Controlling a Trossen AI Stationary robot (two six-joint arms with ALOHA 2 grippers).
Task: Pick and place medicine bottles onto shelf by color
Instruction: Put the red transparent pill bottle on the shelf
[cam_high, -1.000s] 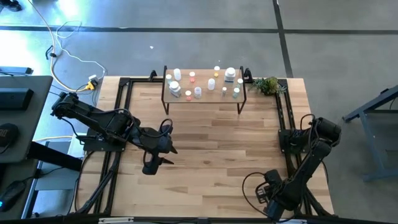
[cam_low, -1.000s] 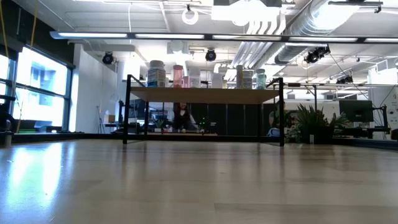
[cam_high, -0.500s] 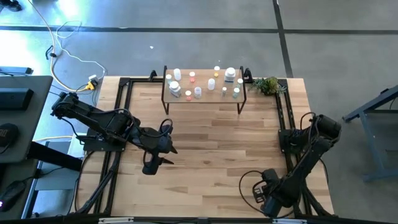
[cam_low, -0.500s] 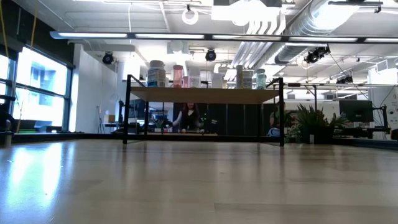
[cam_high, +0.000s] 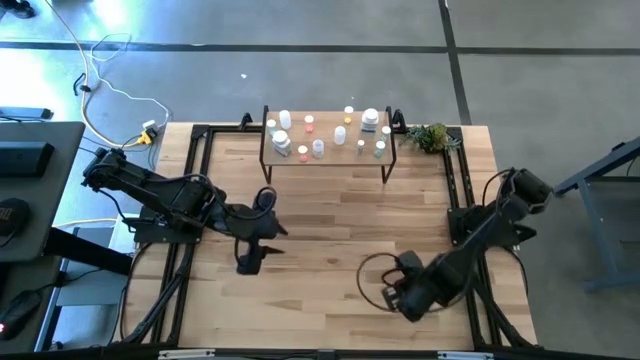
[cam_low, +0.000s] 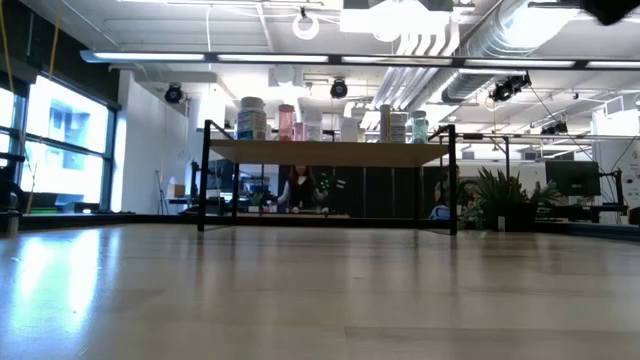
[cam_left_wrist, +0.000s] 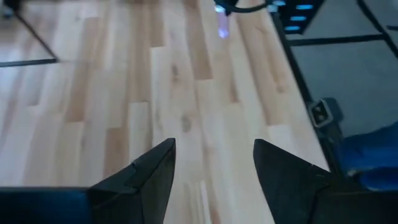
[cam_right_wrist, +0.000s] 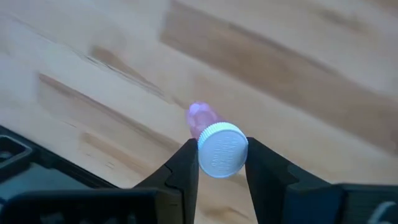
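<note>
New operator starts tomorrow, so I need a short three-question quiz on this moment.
1. True or false: the left hand is shut on a bottle.
2. What does the right hand hold? A) a white-capped bottle B) the plant sprig C) nothing
3. Fill in: the other bottles stand on the ___.

Key: 1 false; it is open and empty. 2 A. 3 shelf.
</note>
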